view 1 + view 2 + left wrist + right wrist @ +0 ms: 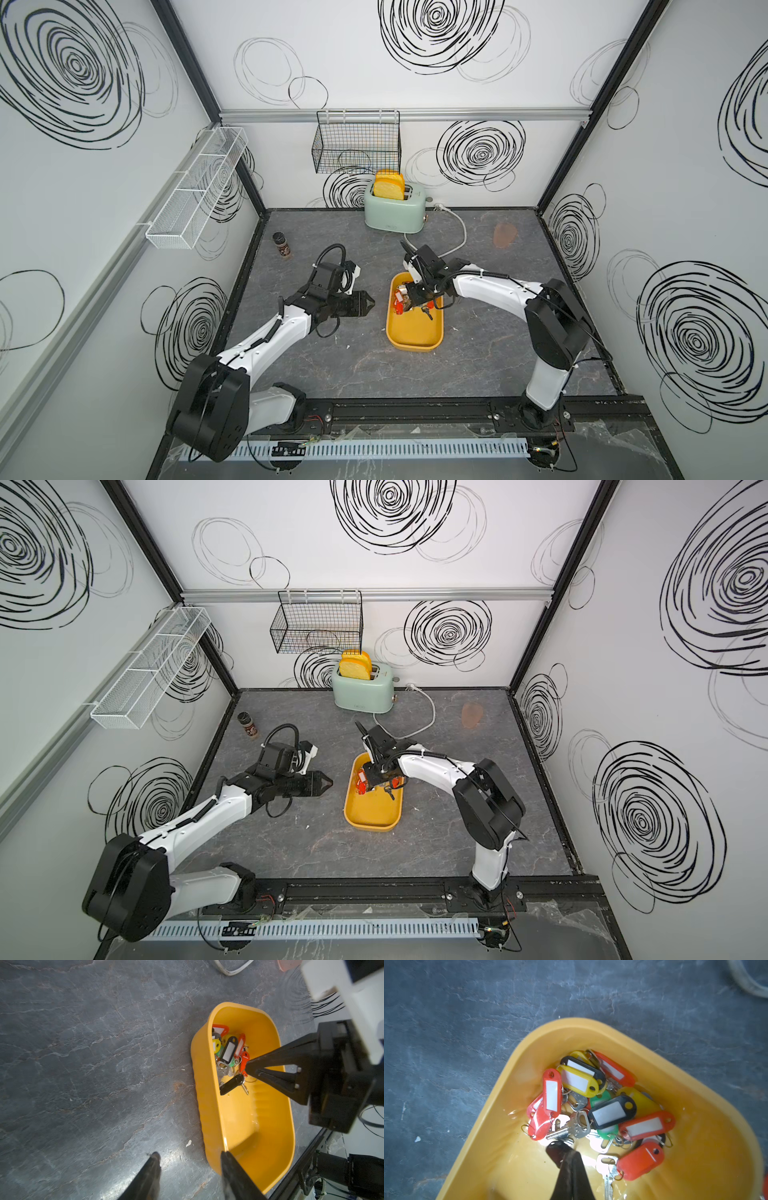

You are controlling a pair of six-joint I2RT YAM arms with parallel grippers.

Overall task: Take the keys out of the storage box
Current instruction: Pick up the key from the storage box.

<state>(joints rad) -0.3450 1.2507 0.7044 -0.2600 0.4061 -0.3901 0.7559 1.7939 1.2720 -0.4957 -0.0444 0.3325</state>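
Nothing reads clearly. Among the keys (228,1057), right of centre in the left wrist view, one silver key head (222,1070) carries embossed letters too blurred to make out. The tags' (611,1112) white inserts are blank.

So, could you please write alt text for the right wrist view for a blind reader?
A heap of keys on red, yellow, black and green tags fills a corner of the yellow storage box, with the shut right tool at its edge. Grey tabletop lies beyond.

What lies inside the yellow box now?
A heap of keys with red, yellow, black and green tags fills one end of the yellow box; the shut right hand reaches in. Keys under the heap are hidden.
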